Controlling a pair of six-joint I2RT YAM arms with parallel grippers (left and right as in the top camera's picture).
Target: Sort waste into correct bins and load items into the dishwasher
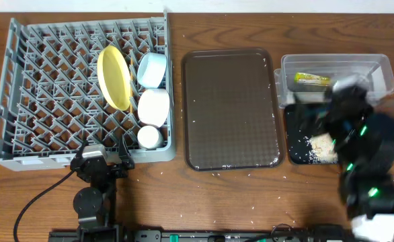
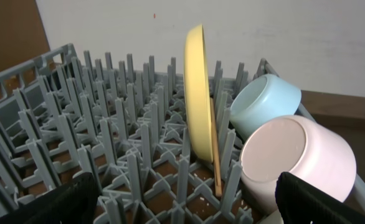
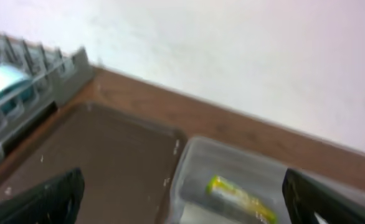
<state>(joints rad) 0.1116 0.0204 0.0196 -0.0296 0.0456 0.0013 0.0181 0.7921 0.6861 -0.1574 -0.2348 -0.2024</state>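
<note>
The grey dish rack (image 1: 42,87) holds an upright yellow plate (image 1: 113,77), a light blue bowl (image 1: 152,69), a white bowl (image 1: 153,106) and a small white cup (image 1: 149,137). In the left wrist view the plate (image 2: 198,99), blue bowl (image 2: 265,102), white bowl (image 2: 298,162) and a wooden chopstick (image 2: 216,168) stand among the pegs. My left gripper (image 2: 185,199) is open and empty at the rack's front edge (image 1: 99,149). The green-and-yellow wrapper (image 1: 311,80) lies in the clear tub (image 1: 378,67). Crumbs (image 1: 323,146) lie in the black tray (image 1: 298,128). My right gripper (image 1: 338,94), blurred, is open and empty above the bins (image 3: 182,199), with the wrapper (image 3: 241,198) below it.
The brown serving tray (image 1: 232,111) lies between the rack and the bins, with scattered crumbs on and around it. It also shows in the right wrist view (image 3: 95,162). Cables run along the table's front edge near the left arm base.
</note>
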